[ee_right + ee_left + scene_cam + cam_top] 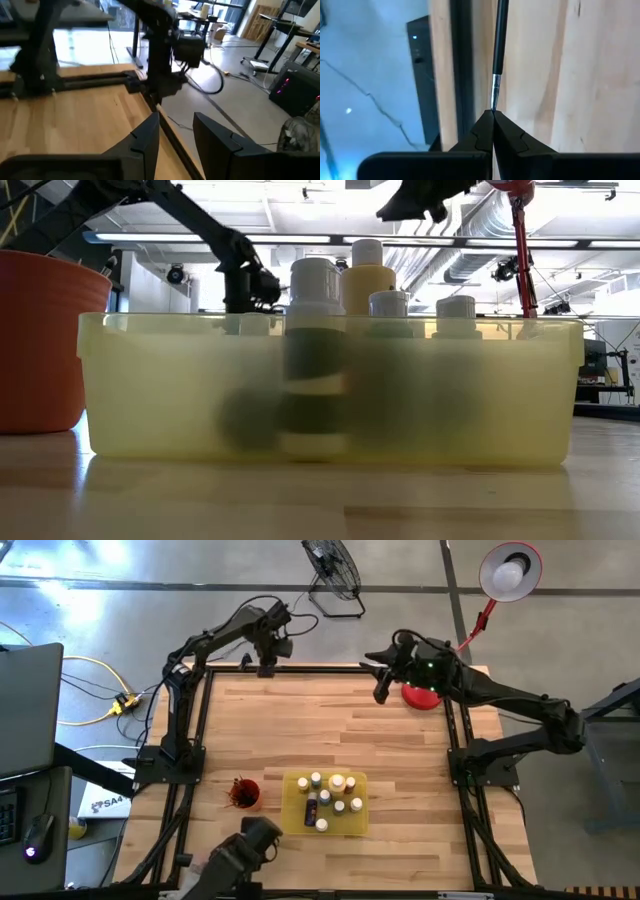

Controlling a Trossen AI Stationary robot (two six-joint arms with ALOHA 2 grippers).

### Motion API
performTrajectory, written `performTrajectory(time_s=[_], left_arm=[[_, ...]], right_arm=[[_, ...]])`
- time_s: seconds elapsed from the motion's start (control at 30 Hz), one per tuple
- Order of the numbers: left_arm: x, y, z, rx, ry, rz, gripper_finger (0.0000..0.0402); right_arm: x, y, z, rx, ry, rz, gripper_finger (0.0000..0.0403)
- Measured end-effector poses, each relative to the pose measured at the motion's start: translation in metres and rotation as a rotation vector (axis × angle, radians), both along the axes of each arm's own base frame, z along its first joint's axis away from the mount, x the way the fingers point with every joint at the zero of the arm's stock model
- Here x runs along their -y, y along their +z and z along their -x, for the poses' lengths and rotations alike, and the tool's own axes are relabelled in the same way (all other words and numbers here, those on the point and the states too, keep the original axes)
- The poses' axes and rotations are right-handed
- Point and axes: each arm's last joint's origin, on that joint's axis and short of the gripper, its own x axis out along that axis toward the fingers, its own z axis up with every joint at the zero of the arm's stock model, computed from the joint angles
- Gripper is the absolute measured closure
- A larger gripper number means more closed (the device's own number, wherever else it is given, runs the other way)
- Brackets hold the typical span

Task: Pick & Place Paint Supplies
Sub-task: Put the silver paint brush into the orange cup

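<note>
Wooden counter (pixel 400 750), pale planks. Yellow tray (pixel 294 820) near front edge, translucent-walled in low view. Red cup (pixel 245 794) just beside tray. Red round item (pixel 424 695) at far right corner, partly hidden. Beyond counter: black fan (pixel 333 568), red lamp with white bulb (pixel 510 570), yellow cable (pixel 95 690), computer mouse (pixel 38 837).

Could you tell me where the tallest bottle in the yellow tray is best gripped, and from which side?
Grip the white-capped bottle by its cap, coming straight down from above. It stands upright, its cap rising above the yellow tray, while neighbouring bottles crowd its sides, so a sideways approach looks blocked.
</note>
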Motion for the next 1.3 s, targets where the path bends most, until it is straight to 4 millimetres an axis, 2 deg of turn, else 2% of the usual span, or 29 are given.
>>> performTrajectory(time_s=[0.17, 0.43, 0.63, 0.8, 1.0, 1.3], left_arm=[[0.014, 0.026, -0.019, -0.041, -0.004, -0.082, 0.0401], [0.056, 0.055, -0.062, -0.007, -0.134, -0.157, 0.0401], [0.079, 0.077, -0.083, 0.06, -0.198, -0.221, 0.0401], [0.088, 0.093, -0.092, 0.126, -0.202, -0.264, 0.0401], [0.097, 0.095, -0.096, 0.125, -0.216, -0.26, 0.0401], [0.113, 0.096, -0.108, 0.154, -0.247, -0.268, 0.0401]], right_arm=[[0.008, -0.018, -0.016, -0.076, 0.034, -0.004, 0.0261], [0.022, -0.051, -0.048, -0.15, 0.046, -0.032, 0.0192], [0.028, -0.073, -0.061, -0.217, 0.05, -0.065, 0.0187], [0.032, -0.087, -0.069, -0.259, 0.044, -0.082, 0.0187], [0.035, -0.091, -0.071, -0.283, -0.029, -0.04, 0.0187], [0.04, -0.093, -0.068, -0.313, -0.008, -0.038, 0.0187]])
